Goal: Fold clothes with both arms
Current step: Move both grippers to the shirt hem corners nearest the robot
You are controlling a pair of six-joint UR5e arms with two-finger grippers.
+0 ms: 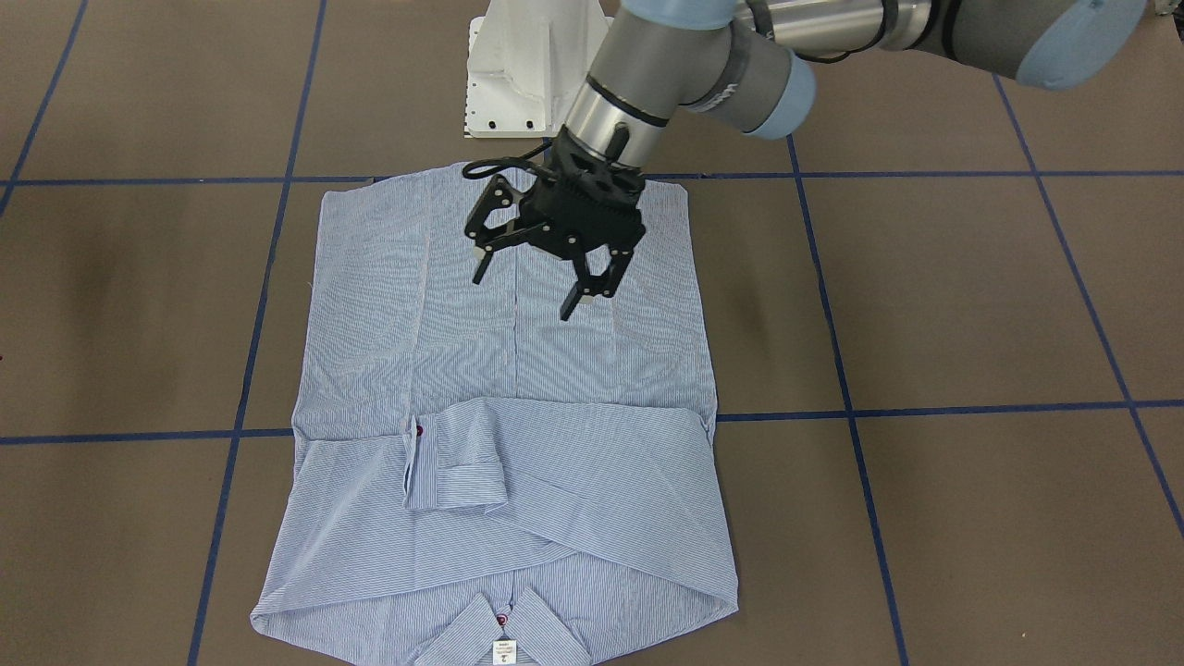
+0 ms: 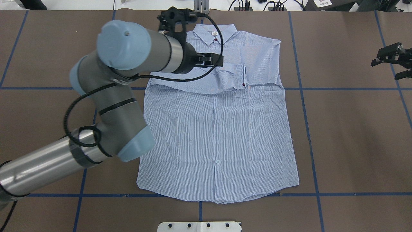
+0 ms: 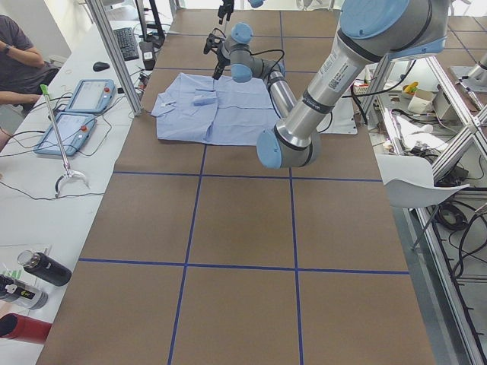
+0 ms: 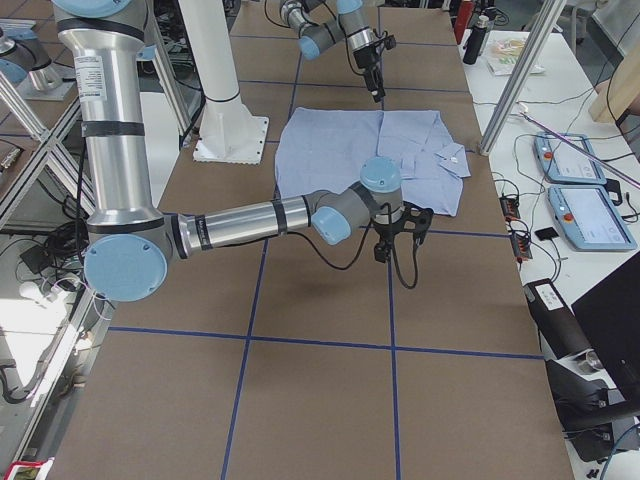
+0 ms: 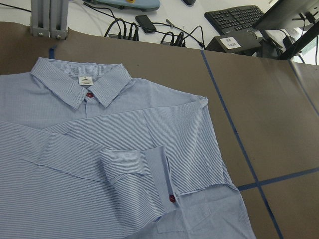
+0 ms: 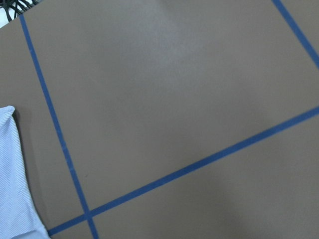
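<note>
The striped shirt (image 2: 219, 135) lies flat and buttoned on the brown table, collar (image 5: 84, 84) on the side away from the robot's base. Both sleeves are folded across the chest, and a cuff with a red button (image 1: 421, 432) lies on top. My left gripper (image 1: 523, 294) hangs open and empty above the shirt; its wrist view looks down on the collar and the folded sleeves (image 5: 124, 164). My right gripper (image 2: 386, 69) is open and empty over bare table, well off the shirt's side. Its wrist view shows only a shirt edge (image 6: 10, 189).
The white pedestal base (image 1: 527, 74) stands by the shirt's hem. Blue tape lines (image 2: 354, 88) cross the table. An aluminium post (image 5: 49, 17), cables and a keyboard (image 5: 234, 17) lie beyond the collar. A person (image 3: 19, 53) sits at the side bench with tablets (image 3: 91, 95).
</note>
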